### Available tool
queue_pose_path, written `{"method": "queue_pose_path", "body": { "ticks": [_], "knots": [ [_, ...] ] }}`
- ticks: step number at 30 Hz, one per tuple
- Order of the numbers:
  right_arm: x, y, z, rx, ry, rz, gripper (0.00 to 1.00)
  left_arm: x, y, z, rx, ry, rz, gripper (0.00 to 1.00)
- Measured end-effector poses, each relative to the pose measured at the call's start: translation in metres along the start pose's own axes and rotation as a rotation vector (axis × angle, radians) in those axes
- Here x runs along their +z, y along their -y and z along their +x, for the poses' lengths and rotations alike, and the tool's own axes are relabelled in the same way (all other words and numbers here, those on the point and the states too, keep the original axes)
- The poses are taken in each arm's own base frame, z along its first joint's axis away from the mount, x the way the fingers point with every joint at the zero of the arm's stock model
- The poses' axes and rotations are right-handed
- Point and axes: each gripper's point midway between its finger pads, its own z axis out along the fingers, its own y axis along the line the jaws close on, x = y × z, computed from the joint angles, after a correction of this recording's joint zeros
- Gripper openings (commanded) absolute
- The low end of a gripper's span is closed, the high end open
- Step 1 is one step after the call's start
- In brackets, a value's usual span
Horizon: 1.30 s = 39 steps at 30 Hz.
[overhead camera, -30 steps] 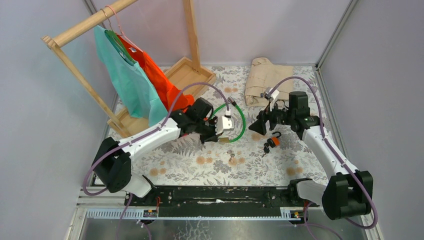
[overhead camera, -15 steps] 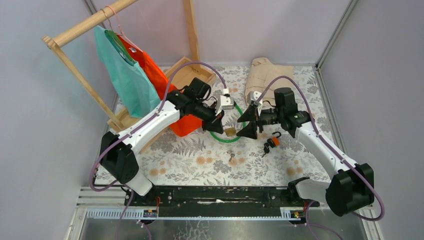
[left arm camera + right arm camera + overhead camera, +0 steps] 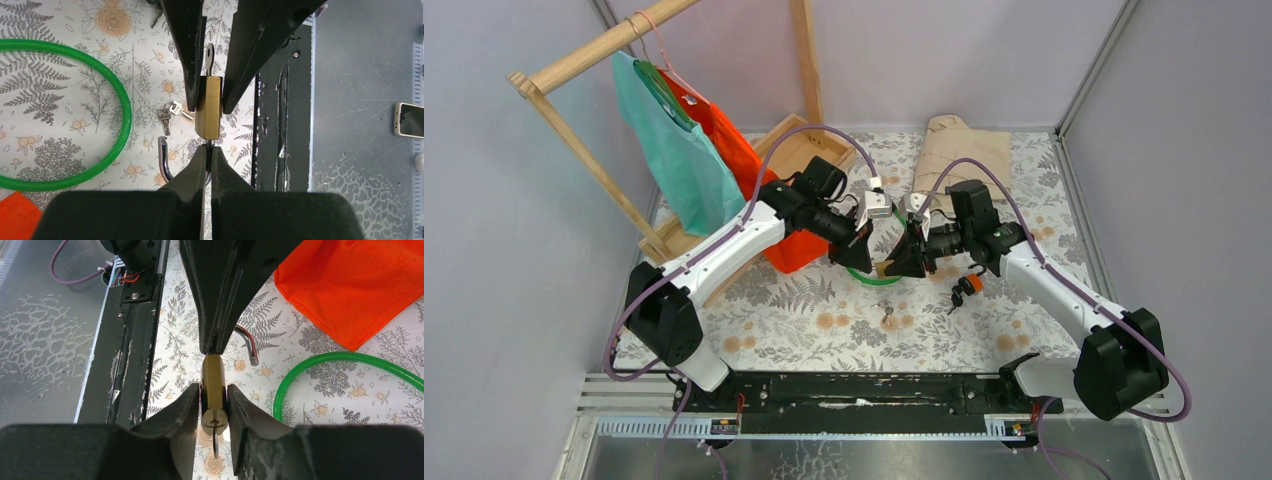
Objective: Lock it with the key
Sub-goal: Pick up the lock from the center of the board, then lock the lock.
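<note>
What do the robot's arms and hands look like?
The left arm and right arm are white tubes with chunky black joints. A purple cable loops along each. The left hand and right hand have black, pointy, wedge-shaped fingers.

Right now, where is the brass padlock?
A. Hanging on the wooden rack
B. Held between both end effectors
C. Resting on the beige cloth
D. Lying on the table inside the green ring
B: the left end effector pinches the shackle end of the brass padlock, while the right end effector grips the body from both sides, with the key sticking out of the keyhole.
</note>
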Motion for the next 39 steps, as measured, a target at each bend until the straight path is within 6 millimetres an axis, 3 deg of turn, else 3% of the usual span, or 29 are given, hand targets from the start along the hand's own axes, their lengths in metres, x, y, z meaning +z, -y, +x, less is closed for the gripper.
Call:
{"method": "queue_pose_path", "body": {
  "ticks": [6,11,19,24,39],
  "knots": [
    [0.003,-0.001,0.007,0.014,-0.008,-0.011,0.28,0.003,0.0,0.003,-0.034,-0.006,0.013,0.0],
    [0.003,-0.002,0.009,0.003,-0.009,-0.016,0.4,0.004,0.0,0.003,-0.051,-0.004,0.017,0.0],
    [0.004,-0.003,0.013,0.0,-0.016,-0.023,0.36,0.007,-0.002,0.003,-0.068,0.005,0.014,0.0],
    [0.004,-0.004,0.015,-0.001,-0.021,-0.029,0.48,0.008,-0.003,0.004,-0.069,0.008,0.012,0.0],
    [0.004,-0.005,0.017,0.007,-0.023,-0.034,0.47,0.004,0.0,0.002,-0.036,0.036,-0.007,0.0]
  ]
}}
